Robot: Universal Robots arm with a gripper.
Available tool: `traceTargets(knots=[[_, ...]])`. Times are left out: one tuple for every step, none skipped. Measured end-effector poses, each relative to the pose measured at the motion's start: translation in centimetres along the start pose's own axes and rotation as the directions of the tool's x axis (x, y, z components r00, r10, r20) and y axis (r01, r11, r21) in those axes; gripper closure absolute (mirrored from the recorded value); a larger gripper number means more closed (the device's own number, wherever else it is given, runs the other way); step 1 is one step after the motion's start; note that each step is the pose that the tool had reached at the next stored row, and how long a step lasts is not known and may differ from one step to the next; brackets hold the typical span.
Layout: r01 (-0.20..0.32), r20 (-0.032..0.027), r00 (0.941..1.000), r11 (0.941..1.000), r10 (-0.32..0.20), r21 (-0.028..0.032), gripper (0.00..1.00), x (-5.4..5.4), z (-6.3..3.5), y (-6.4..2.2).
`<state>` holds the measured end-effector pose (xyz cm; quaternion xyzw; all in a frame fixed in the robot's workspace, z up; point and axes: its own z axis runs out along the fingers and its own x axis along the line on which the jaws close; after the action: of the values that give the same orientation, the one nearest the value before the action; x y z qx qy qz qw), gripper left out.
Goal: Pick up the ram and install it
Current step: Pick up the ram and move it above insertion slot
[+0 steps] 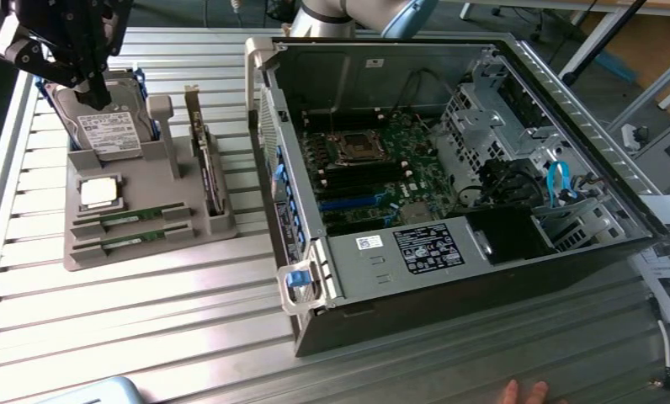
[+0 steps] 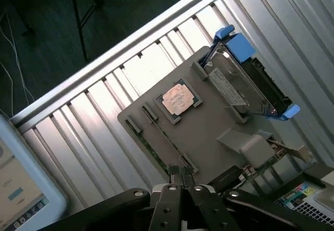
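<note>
Overhead, shut empty jaws hang over tray (image 1: 144, 181) and ram (image 1: 130, 217); hard drive (image 1: 109, 130) label illegible.

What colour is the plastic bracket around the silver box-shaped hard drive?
Blue. The plastic bracket shows best in the wrist view.

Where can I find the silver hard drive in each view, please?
Exterior view: the hard drive stands upright at the far end of the grey holder, on the exterior view's left.
Wrist view: the hard drive stands at the holder's edge, in its blue frame.
Shared landmark: the processor lying flat on the holder.
</note>
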<state>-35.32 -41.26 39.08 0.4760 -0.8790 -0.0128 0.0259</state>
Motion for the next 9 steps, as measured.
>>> traceTargets(knots=[[0.016, -0.0008, 0.9999, 0.9999, -0.016, 0.0006, 0.89, 0.0, 0.0, 0.0], [0.033, -0.0015, 0.9995, 0.9995, -0.033, 0.0011, 0.89, 0.0, 0.0, 0.0], [0.048, -0.0023, 0.9988, 0.9989, -0.048, 0.0016, 0.89, 0.0, 0.01, 0.0], [0.064, -0.0031, 0.9979, 0.9979, -0.064, 0.0021, 0.89, 0.0, 0.01, 0.0], [0.077, -0.0037, 0.997, 0.997, -0.077, 0.0025, 0.89, 0.0, 0.01, 0.0], [0.095, -0.0046, 0.9955, 0.9955, -0.095, 0.003, 0.89, 0.0, 0.01, 0.0], [0.108, -0.0052, 0.9942, 0.9942, -0.108, 0.0033, 0.89, 0.0, 0.02, 0.0], [0.119, -0.0059, 0.9929, 0.9929, -0.119, 0.0036, 0.89, 0.0, 0.02, 0.0], [0.13, -0.0064, 0.9915, 0.9915, -0.13, 0.0039, 0.89, 0.0, 0.02, 0.0]])
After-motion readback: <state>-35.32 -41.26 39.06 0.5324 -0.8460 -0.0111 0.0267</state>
